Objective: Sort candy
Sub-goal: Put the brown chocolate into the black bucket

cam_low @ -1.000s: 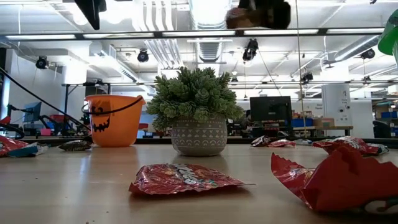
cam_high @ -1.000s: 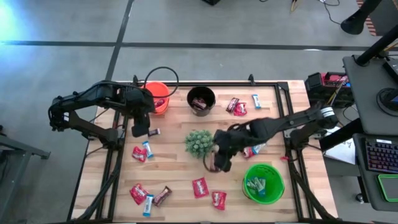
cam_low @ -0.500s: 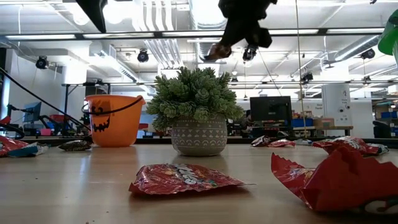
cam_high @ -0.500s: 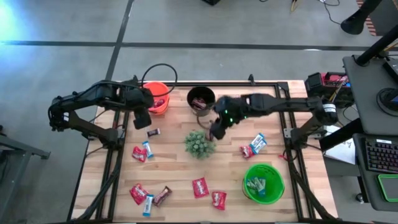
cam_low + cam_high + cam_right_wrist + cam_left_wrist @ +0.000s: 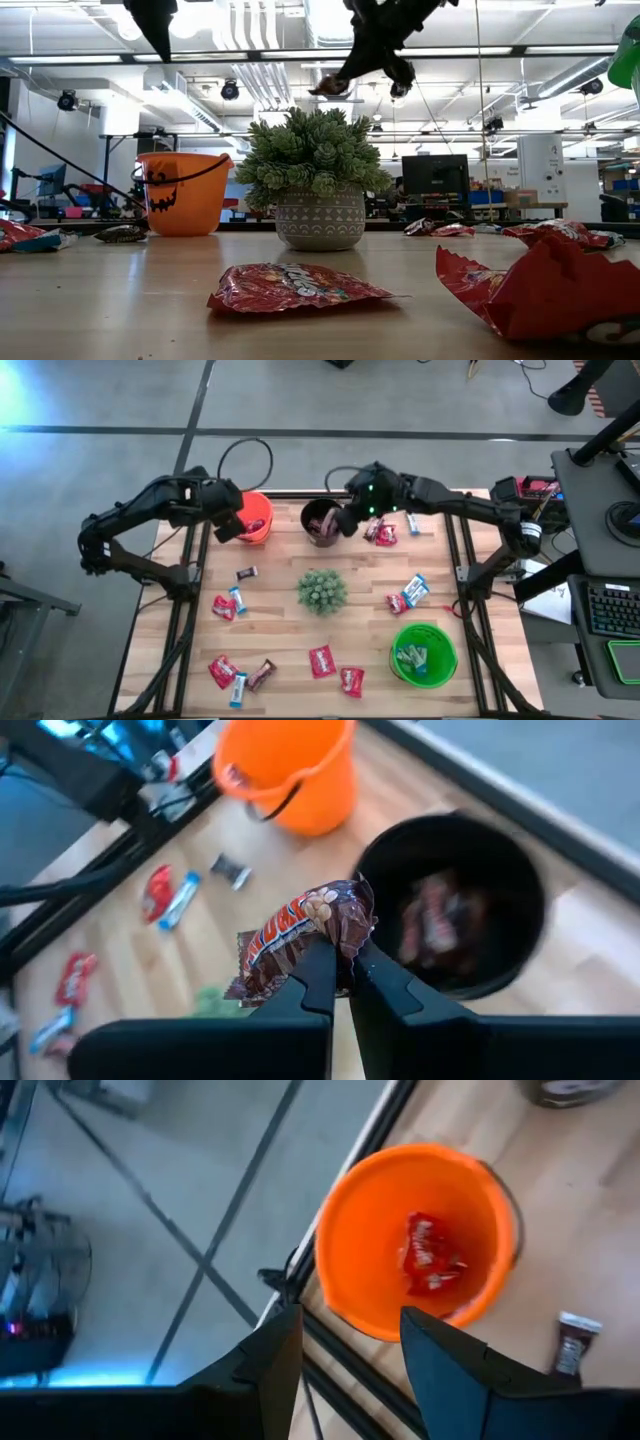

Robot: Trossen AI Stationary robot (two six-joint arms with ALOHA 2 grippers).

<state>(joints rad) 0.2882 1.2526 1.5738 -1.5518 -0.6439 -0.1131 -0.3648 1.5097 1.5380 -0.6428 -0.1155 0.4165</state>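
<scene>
My right gripper (image 5: 343, 952) is shut on a dark brown wrapped candy (image 5: 300, 932) and hangs beside the black bucket (image 5: 322, 520), at its right rim. That bucket holds brown candy. My left gripper (image 5: 350, 1320) stands open and bare by the near left rim of the orange bucket (image 5: 415, 1240), where a red candy (image 5: 430, 1255) lies on the bottom. More candy lies flat on the table: red (image 5: 322, 660), light blue (image 5: 237, 600), brown (image 5: 247, 573). The green bucket (image 5: 424, 653) holds candy too. My right gripper pinches one end of the brown candy's wrapper (image 5: 345, 925) between its two fingertips (image 5: 322, 965). The fingers slant down from the table's right side. The candy (image 5: 328, 88) sticks out sideways past the fingers, tilted, high above the table.
A small potted plant (image 5: 322, 590) stands mid-table, between the buckets. Red and blue candy (image 5: 408, 595) lies at the far right (image 5: 386, 533) and right of the plant. Black frame rails (image 5: 192, 575) run along the table's left and right sides.
My right gripper has carried the brown candy from beside the plant up and toward the far edge, to the black bucket's rim, staying shut. My left gripper has gone toward the far edge to the orange bucket and turned about, still open.
</scene>
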